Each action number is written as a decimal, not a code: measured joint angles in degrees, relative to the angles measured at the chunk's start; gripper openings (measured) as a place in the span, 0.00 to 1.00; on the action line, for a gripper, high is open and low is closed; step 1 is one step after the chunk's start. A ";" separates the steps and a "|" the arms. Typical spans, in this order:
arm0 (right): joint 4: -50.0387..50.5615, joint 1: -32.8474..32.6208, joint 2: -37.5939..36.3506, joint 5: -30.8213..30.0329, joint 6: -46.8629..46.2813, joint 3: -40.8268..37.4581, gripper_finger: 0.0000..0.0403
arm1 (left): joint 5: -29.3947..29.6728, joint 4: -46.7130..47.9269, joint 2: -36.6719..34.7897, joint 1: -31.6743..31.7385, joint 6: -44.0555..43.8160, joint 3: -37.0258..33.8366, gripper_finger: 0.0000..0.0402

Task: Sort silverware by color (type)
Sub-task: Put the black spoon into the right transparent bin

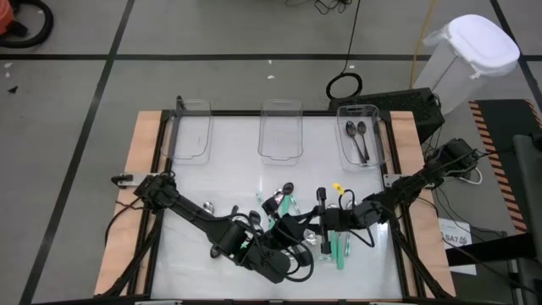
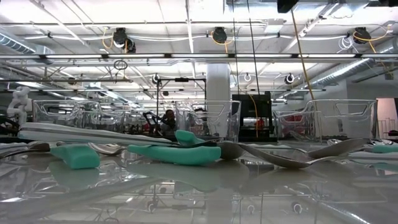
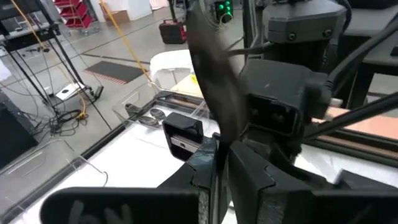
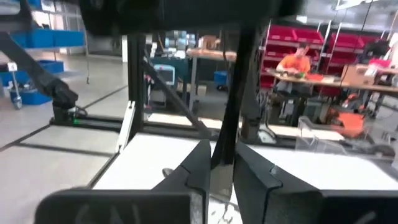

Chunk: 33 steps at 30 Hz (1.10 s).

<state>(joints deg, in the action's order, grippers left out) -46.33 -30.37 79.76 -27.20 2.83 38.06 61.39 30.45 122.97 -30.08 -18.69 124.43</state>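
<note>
- Left gripper (image 3: pixel 219 167) is sitting high over the near middle of the table (image 1: pixel 220 169), fingers (image 3: pixel 252 177) pressed in on a dark spoon (image 3: pixel 214 81) that is sticking up from between them.
- Right gripper (image 4: pixel 221 167) is meeting it from the right side, just beside the left gripper in the high view, and is facing it head on in the left wrist view.
- Right fingers (image 4: pixel 193 171) are nearly together, pinching a thin dark strip that is running up between them; it is looking like the same dark spoon.
- Both grippers are gripping that spoon at once, above the pile.
- Remaining spoons are lying loose on the near middle of the table under and around the two grippers.
- Teal-handled spoons (image 2: pixel 177 153) are lying flat in the pile, with silver spoons (image 2: pixel 273 157) touching and overlapping them.
- Three clear bins are standing in a row along the far edge.
- Right bin (image 1: pixel 380 135) is holding two dark spoons (image 1: pixel 356 137).
- Middle bin (image 1: pixel 280 135) and left bin (image 1: pixel 193 135) are showing no spoons.
</note>
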 joint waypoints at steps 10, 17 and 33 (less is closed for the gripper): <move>17.67 -0.44 -7.28 0.03 -4.50 0.03 0.01 | -0.30 21.46 -0.37 -2.09 -11.74 5.53 0.09; 27.59 -0.46 -9.57 -0.53 -6.38 -0.09 0.01 | -1.38 30.04 -0.48 -2.14 -19.77 5.72 0.09; 42.63 -4.29 -14.33 -21.96 -10.11 -0.07 0.01 | -2.07 49.54 -0.45 -2.62 -33.80 5.05 0.09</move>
<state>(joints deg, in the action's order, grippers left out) -3.70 -34.66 65.43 -49.16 -7.29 38.00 59.32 79.99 122.52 -32.70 -52.49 129.48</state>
